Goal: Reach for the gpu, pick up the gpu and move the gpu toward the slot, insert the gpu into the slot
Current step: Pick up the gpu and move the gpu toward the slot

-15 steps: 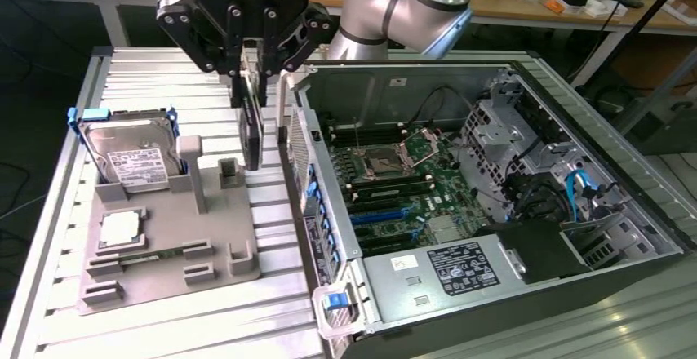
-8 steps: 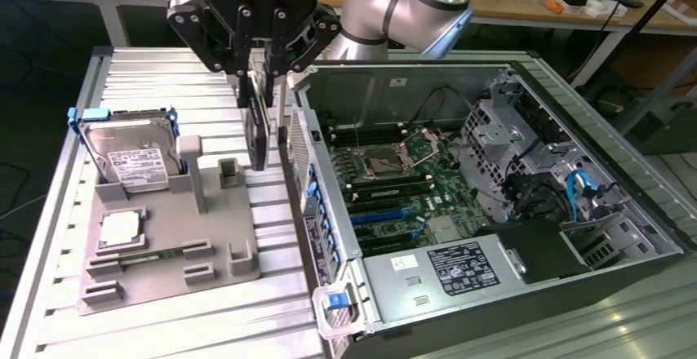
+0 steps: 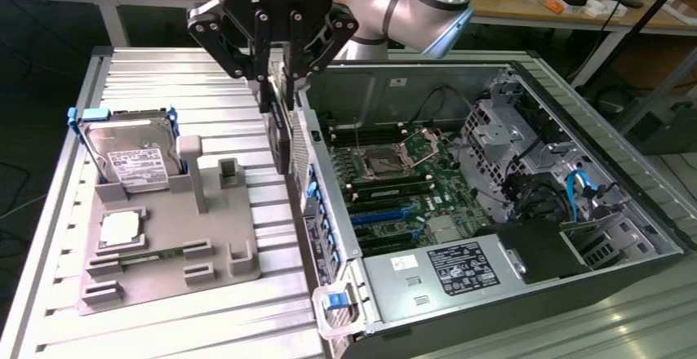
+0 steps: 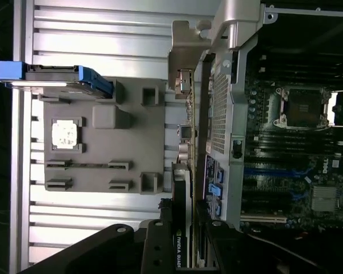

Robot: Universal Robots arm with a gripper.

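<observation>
I've got the gripper [image 3: 277, 96] clamped on the gpu [image 3: 283, 143], pinching its upper edge. The card hangs upright, on edge, just outside the computer case [image 3: 419, 90], close along the case wall that faces the gray holder [image 3: 175, 241]. It's over the ribbed table [image 3: 163, 81], not over the motherboard. The slot [image 3: 379, 212] is the blue one inside the case, bare, well apart from the card. On the wrist view the card's metal bracket runs alongside the outside of the case wall. In the holder, on the card's far side from the case: hard drive [image 3: 129, 157] standing, processor chip [image 3: 117, 228] lying flat.
</observation>
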